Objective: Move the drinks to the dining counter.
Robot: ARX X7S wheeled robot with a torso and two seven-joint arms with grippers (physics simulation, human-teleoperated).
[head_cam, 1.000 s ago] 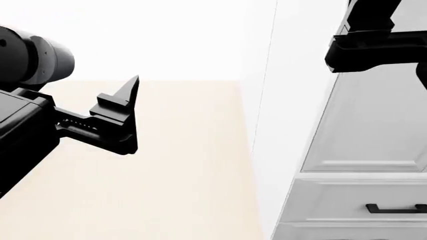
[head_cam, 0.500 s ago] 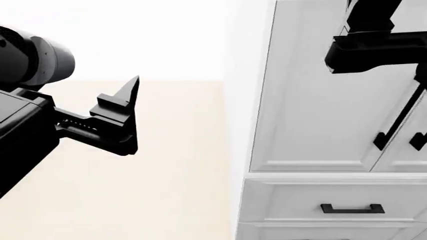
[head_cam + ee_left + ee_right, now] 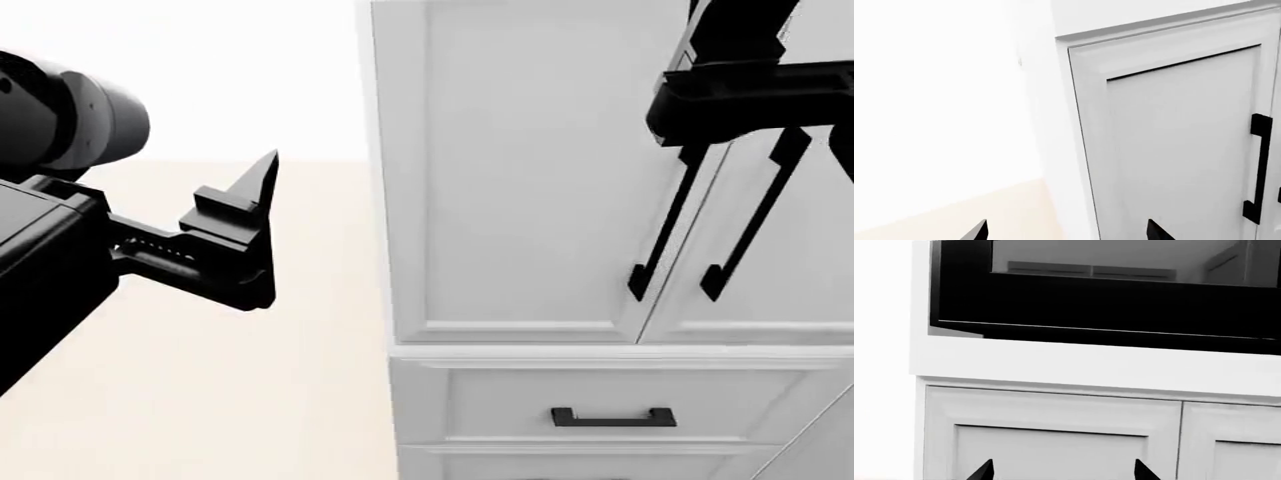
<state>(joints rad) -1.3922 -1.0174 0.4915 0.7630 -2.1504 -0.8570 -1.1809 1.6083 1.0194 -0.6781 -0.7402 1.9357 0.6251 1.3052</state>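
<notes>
Head view: no drinks or dining table anywhere in frame. Left gripper (image 3: 254, 225) at left centre, fingers spread, empty; right gripper (image 3: 1061, 471) likewise spread, empty. White cabinet (image 3: 534, 180) fills right half, doors and drawer (image 3: 614, 405) closed, contents hidden. Risk: clipping cabinet handles (image 3: 667, 235) while turning.

Looks like a home kitchen to us. We've got tall white shaker-style cabinet doors (image 3: 521, 170) with long black bar handles (image 3: 667, 230), and a drawer (image 3: 601, 400) below with a matching black pull (image 3: 614, 416). In the right wrist view we see a built-in black appliance (image 3: 1101, 295) set above more white cabinet doors (image 3: 1047, 440). Pale beige floor (image 3: 267, 400), white walls (image 3: 934, 100).
</notes>
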